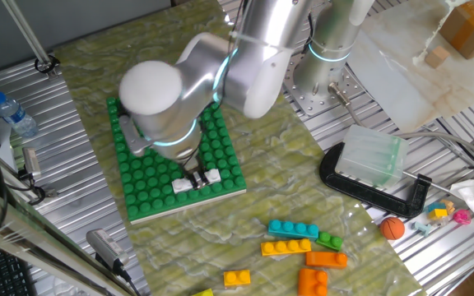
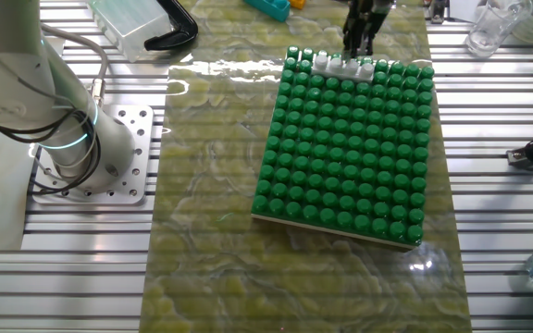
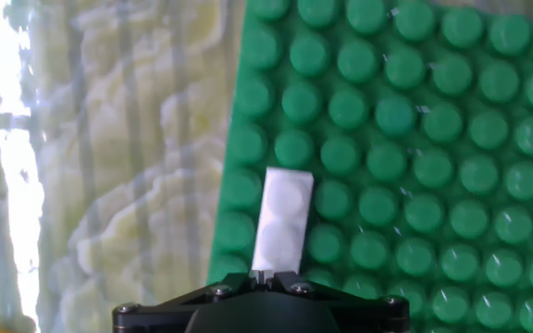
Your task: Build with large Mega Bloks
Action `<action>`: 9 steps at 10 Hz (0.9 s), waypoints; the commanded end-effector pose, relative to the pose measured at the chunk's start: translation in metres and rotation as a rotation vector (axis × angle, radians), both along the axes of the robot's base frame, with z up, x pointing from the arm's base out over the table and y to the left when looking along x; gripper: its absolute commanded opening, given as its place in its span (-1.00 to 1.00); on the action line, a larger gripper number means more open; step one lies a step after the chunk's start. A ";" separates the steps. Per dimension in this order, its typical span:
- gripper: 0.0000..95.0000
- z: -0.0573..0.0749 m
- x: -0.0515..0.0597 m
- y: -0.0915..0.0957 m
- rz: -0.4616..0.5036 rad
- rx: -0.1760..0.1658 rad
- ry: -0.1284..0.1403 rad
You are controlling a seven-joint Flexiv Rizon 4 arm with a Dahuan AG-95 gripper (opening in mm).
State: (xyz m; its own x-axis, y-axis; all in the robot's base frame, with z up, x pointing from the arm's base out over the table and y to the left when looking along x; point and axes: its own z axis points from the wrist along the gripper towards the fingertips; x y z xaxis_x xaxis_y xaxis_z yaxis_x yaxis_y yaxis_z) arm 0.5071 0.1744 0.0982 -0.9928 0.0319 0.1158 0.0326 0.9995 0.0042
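We see the gripper standing over the edge of the green baseplate that faces the loose bricks, its fingers in line with a white brick seated on the second row in from the plate's edge. In the other fixed view that white brick sits near the twelve o'clock rim of the baseplate, with the gripper upright directly above it. In the hand view the white brick runs lengthwise up from the gripper body at six o'clock, along the second row in from the left border of the baseplate. We cannot tell whether the jaws are clamped on the brick or clear of it.

Loose bricks lie on the mat at about four to five o'clock of the plate in the first fixed view: a cyan brick, touching a small green brick at its right end; a yellow brick just beside the cyan one; an orange brick; another orange brick near the frame's bottom; and a short yellow brick. An orange ball rests at three o'clock of this cluster, beside a black clamp.
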 end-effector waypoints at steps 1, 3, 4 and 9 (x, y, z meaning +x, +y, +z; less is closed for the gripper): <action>-1.00 -0.004 -0.007 -0.003 0.010 0.003 -0.007; -1.00 -0.006 -0.014 -0.004 0.008 0.014 -0.007; -1.00 -0.006 -0.014 -0.001 0.004 0.013 -0.003; -1.00 -0.026 -0.012 0.003 -0.002 -0.006 0.001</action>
State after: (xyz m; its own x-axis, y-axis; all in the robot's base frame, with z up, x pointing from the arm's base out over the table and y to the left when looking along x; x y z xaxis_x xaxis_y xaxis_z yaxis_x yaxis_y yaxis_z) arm 0.4972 0.1772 0.0910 -0.9924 0.0346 0.1183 0.0348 0.9994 0.0002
